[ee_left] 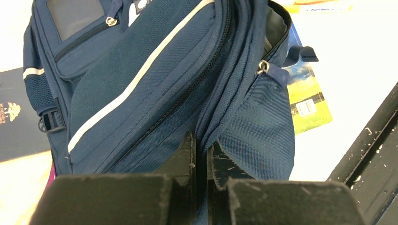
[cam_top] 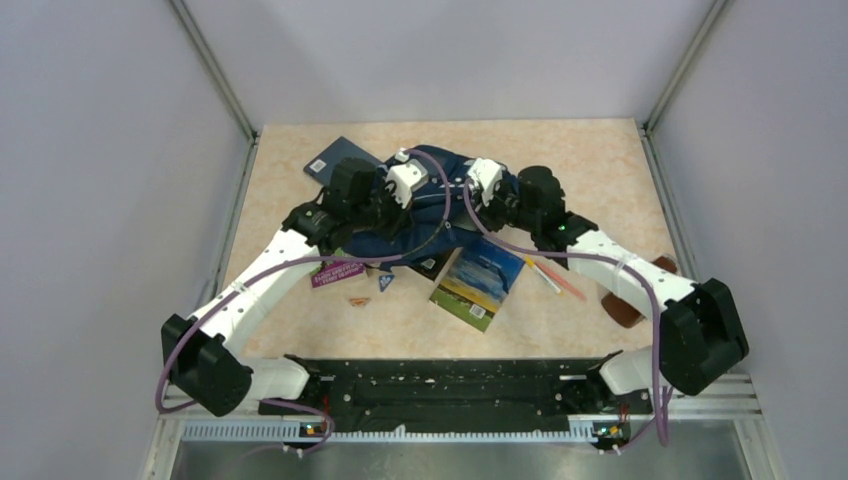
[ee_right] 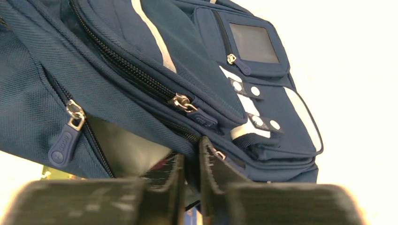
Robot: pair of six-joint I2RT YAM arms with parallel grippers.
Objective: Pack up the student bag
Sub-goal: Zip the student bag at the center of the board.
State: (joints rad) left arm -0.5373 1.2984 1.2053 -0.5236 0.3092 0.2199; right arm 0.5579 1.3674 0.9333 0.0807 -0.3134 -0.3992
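The navy student bag (ee_left: 155,79) lies near the middle of the beige tabletop (cam_top: 590,170), toward the far side, with both arms reaching in over it. The left end effector (ee_left: 201,152) has its fingers drawn together, pinching a fold of the bag's fabric just below a zip seam. The right end effector (ee_right: 191,161) is clamped on the fabric at the edge of the main compartment, whose zip gapes open and shows a dark interior. A dark blue book (cam_top: 338,157) lies partly under the bag's far left corner. A book with a landscape cover (cam_top: 478,283) sits just in front of the bag, a magenta book (cam_top: 338,272) peeks out at its near left, and pens (cam_top: 555,278) lie to the right.
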